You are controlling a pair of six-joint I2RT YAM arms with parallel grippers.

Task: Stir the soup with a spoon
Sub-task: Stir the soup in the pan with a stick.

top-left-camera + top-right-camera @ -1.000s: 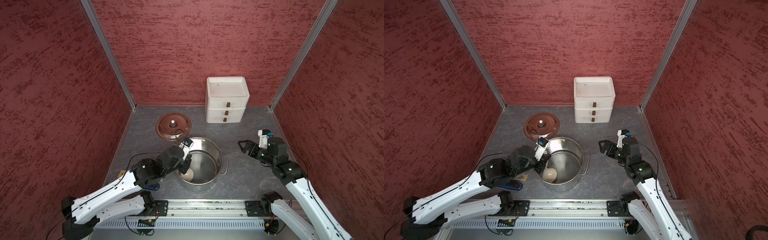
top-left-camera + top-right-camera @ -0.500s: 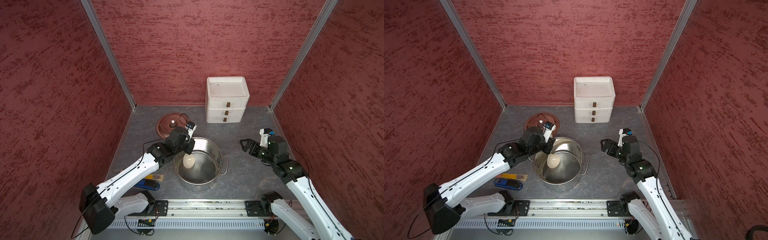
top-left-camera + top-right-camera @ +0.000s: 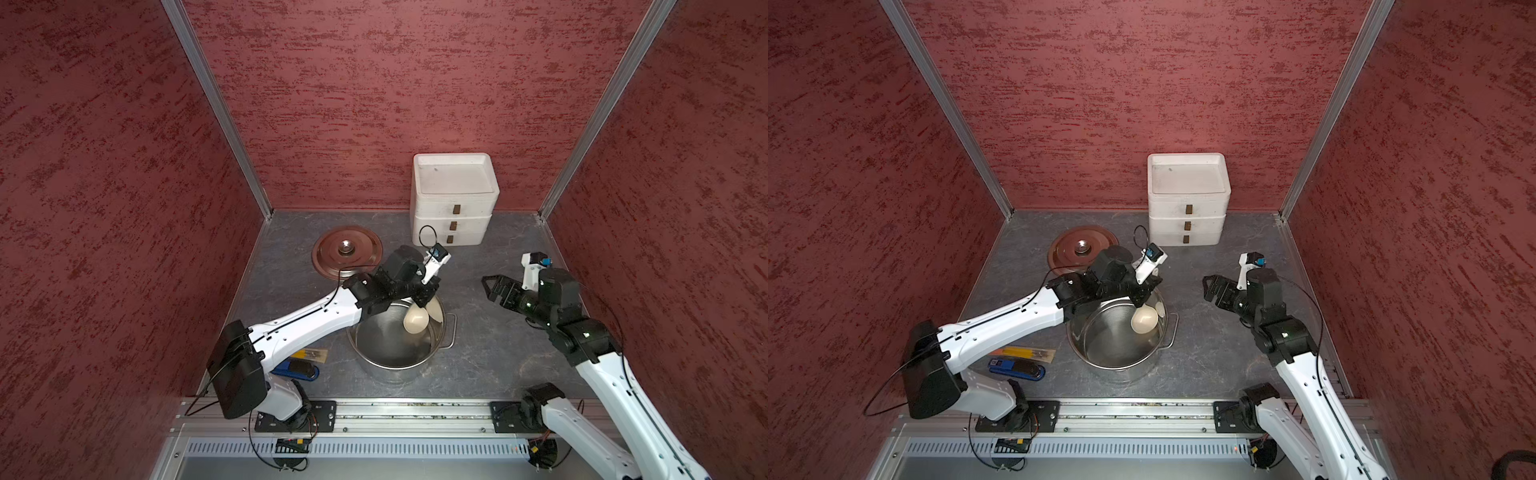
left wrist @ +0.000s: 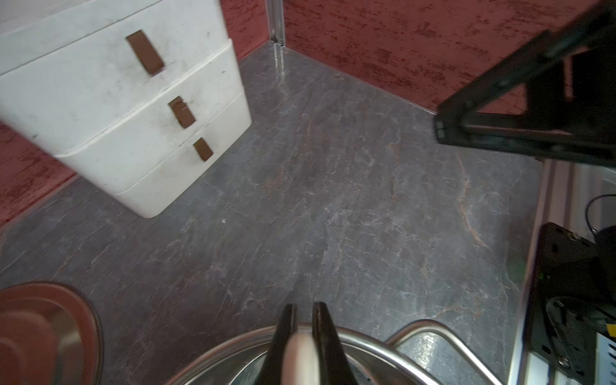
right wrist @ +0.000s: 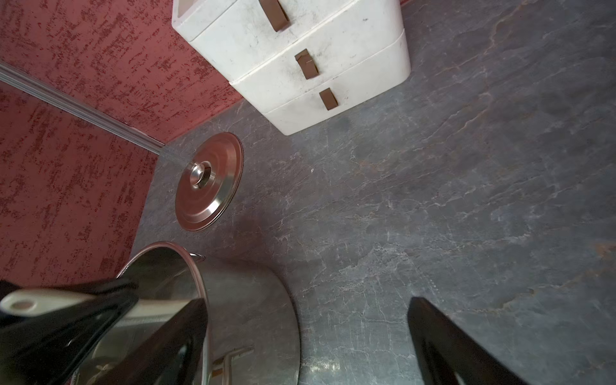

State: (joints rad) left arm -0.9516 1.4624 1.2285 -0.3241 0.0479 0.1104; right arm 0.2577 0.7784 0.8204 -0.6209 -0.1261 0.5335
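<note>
A steel pot (image 3: 390, 368) (image 3: 1113, 368) stands in the middle of the floor. My left gripper (image 3: 424, 297) (image 3: 1142, 295) (image 4: 304, 305) hangs over its far right rim, shut on the cream-white spoon (image 3: 415, 320) (image 3: 1144, 320) (image 4: 298, 353). The spoon's oval bowl hangs down inside the pot. Its handle end with the hole (image 5: 20, 303) sticks out above the grip. No soup shows; the pot's inside looks like bare shiny steel. My right gripper (image 3: 488, 286) (image 3: 1208, 286) (image 5: 306, 300) stands open to the right of the pot, holding nothing.
The pot's lid (image 3: 347, 251) (image 3: 1082, 249) (image 5: 208, 181) lies behind the pot to the left. A white stack of drawers (image 3: 453, 199) (image 3: 1187, 199) stands against the back wall. A yellow packet (image 3: 309, 354) (image 3: 1023, 353) and a blue-and-black tool (image 3: 299, 370) (image 3: 1017, 368) lie left of the pot.
My left arm has swung the spoon from the pot's near left side across to its far right rim. The right gripper has barely moved and stays open.
</note>
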